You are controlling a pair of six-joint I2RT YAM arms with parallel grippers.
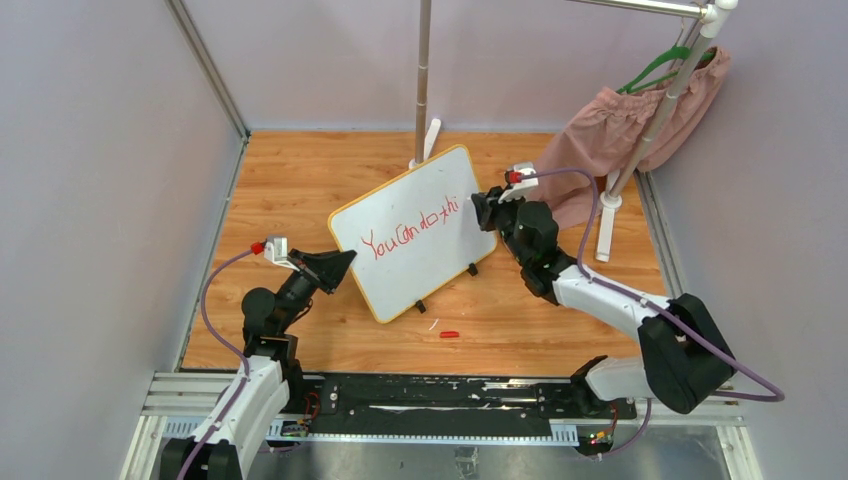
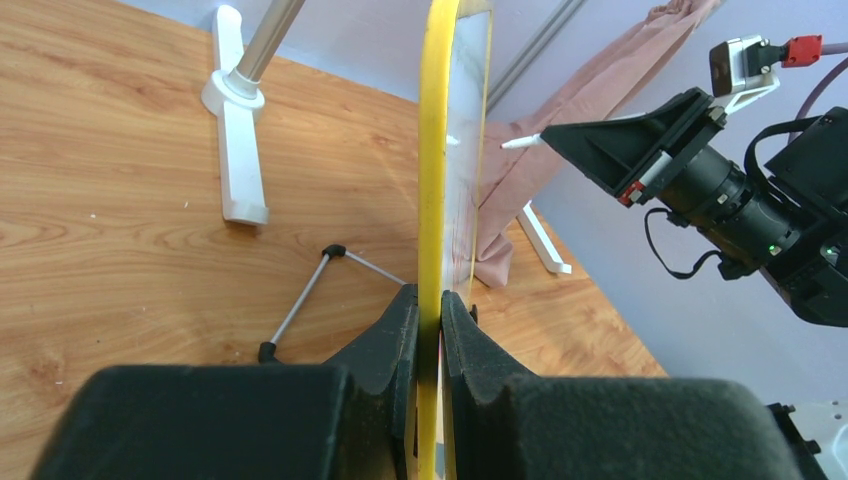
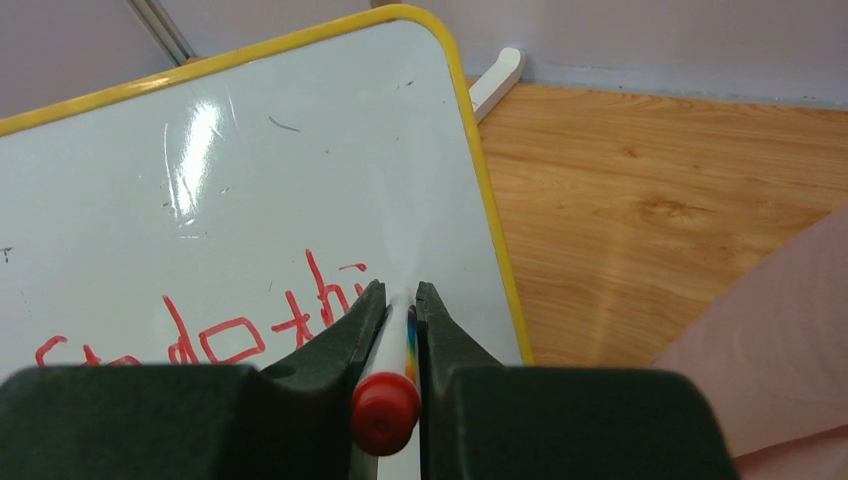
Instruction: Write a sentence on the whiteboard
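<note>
The whiteboard [image 1: 430, 200], white with a yellow rim, stands tilted on the wooden floor. Red writing [image 1: 408, 232] on it reads "You can do thi"; its last letters show in the right wrist view [image 3: 300, 310]. My left gripper [image 1: 345, 262] is shut on the board's left edge, and the yellow rim [image 2: 432, 200] runs between its pads. My right gripper [image 1: 478, 208] is shut on a white marker with a red end [image 3: 386, 410], its tip a little off the board just right of the last letters. The marker's tip sticks out past the fingers.
A small red cap [image 1: 449, 334] lies on the floor in front of the board. A metal pole on a white foot [image 1: 423, 80] stands behind the board. A pink garment [image 1: 620, 120] hangs on a rack at the back right. Grey walls close in the sides.
</note>
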